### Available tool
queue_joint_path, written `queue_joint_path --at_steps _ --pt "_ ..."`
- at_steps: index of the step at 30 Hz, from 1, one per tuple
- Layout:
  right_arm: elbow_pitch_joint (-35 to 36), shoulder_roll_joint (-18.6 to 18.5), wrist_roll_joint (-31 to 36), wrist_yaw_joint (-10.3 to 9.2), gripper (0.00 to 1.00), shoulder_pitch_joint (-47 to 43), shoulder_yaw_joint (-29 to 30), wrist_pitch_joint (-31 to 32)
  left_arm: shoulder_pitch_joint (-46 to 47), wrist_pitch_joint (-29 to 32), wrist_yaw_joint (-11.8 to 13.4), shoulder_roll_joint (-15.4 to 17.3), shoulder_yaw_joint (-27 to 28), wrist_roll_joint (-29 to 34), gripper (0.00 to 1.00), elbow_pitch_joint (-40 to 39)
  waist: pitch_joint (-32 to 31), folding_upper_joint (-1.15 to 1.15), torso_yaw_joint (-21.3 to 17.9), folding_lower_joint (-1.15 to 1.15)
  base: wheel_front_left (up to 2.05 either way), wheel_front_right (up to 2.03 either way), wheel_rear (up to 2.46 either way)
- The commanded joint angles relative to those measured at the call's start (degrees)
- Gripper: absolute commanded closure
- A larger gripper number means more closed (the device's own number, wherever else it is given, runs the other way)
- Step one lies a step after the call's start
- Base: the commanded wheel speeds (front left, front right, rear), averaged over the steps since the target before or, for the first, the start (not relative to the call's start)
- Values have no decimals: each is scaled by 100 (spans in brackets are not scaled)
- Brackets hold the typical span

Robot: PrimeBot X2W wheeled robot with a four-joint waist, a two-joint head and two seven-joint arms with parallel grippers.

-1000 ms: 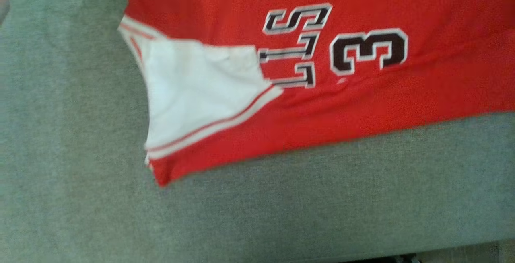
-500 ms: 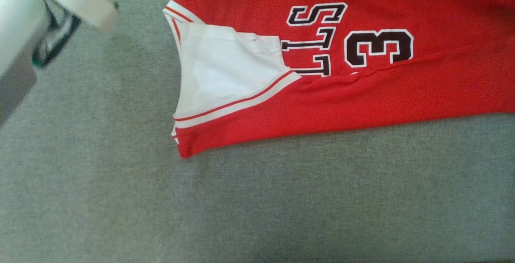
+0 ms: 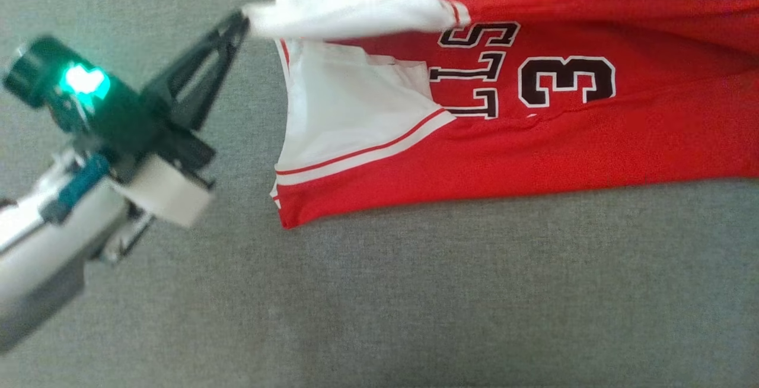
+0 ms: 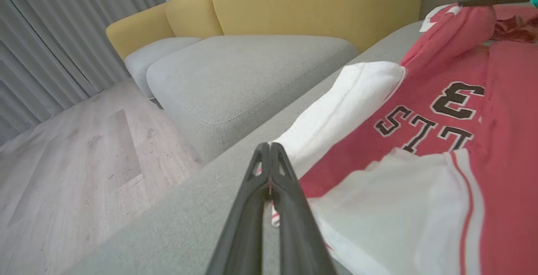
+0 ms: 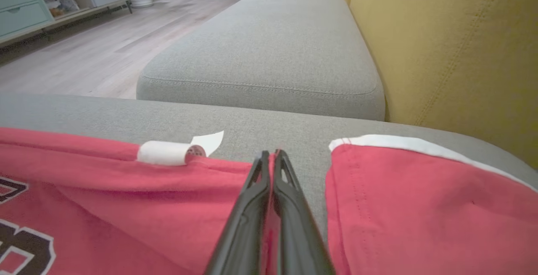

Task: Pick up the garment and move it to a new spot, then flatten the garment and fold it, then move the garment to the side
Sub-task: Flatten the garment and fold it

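Left gripper point(image 3: 242, 20) clamps garment point(image 3: 563, 145) corner, cloth lying rightward | right gripper point(image 5: 271, 154) clamps red edge

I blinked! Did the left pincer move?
Yes: the left pincer came down the head view toward the number 3 on the jersey, gripping its white flap.

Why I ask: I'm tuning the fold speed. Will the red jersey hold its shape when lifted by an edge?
Probably not, it looks floppy: the white edge pinched in the left gripper sags and folds over the red jersey. Likely light, since a fingertip pinch lifts it. It may drag and bunch on the textured grey cushion.
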State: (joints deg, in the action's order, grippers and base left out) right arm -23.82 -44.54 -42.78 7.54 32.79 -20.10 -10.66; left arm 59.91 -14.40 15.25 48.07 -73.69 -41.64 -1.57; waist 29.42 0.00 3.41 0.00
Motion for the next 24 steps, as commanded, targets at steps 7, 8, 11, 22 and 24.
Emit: queue_joint_path --at_steps 7,8,11,22,24 --pt "291 7 429 -5 100 -745 453 -116 -565 -48 513 301 201 50 100 -557 -106 0 34 0 0 0 0" --pt "329 47 487 -5 100 -831 525 -119 -646 -49 568 280 197 34 100 -602 -121 0 34 0 0 0 0" --pt "451 150 666 -5 100 -1082 726 -96 -855 -52 718 189 204 -10 100 -683 -151 0 39 0 0 0 0" --pt "768 743 1218 -5 0 -1743 1432 51 -1562 -59 811 -516 516 -37 0 -415 -220 0 27 0 0 0 0" --pt "836 892 1295 -5 0 -1917 1645 25 -1777 -59 866 -722 744 19 0 -338 -294 0 23 0 0 0 0"
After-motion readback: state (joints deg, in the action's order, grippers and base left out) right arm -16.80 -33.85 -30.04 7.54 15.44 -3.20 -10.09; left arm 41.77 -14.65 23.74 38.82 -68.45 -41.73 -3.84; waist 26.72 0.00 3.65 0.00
